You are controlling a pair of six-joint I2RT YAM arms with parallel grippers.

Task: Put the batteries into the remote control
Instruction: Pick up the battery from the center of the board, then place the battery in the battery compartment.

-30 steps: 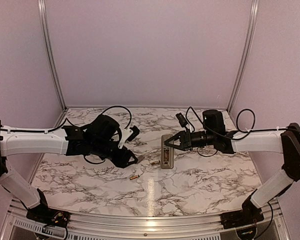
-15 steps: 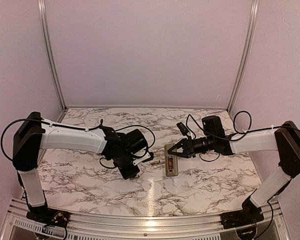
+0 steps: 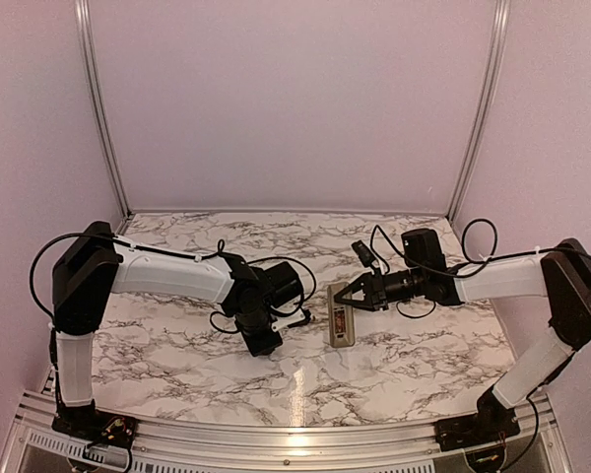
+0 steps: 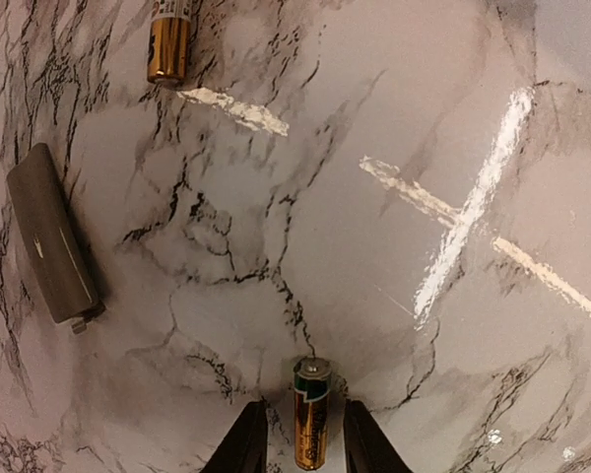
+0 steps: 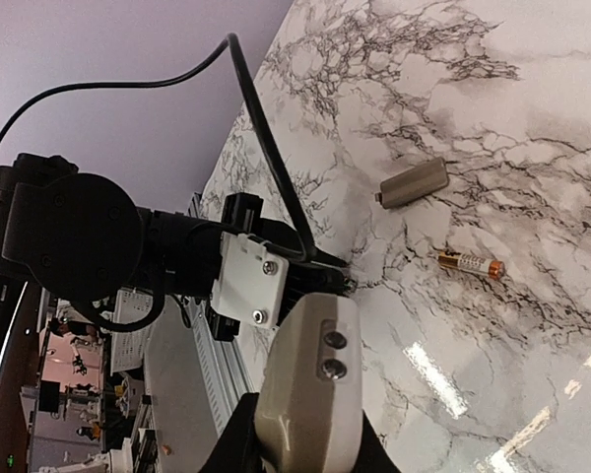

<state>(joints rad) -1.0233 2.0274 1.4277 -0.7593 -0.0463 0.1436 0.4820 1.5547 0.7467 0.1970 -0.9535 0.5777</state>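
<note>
Risk: left gripper (image 4: 304, 443) jaws straddle a battery (image 4: 311, 406) with slim gaps, so we judge uneven closing could roll it; right gripper (image 5: 305, 448) clamps the remote control (image 5: 310, 374).

Bench (image 4: 276, 197) is a glossy marble-look top with streaky glare on it, the batteries (image 4: 311, 414) are shiny gold-toned metal with dark bands, and the cover piece (image 4: 51, 236) and remote (image 5: 310, 414) back look like smooth matt greyish-tan plastic, with two small LEDs in the remote's end.
</note>
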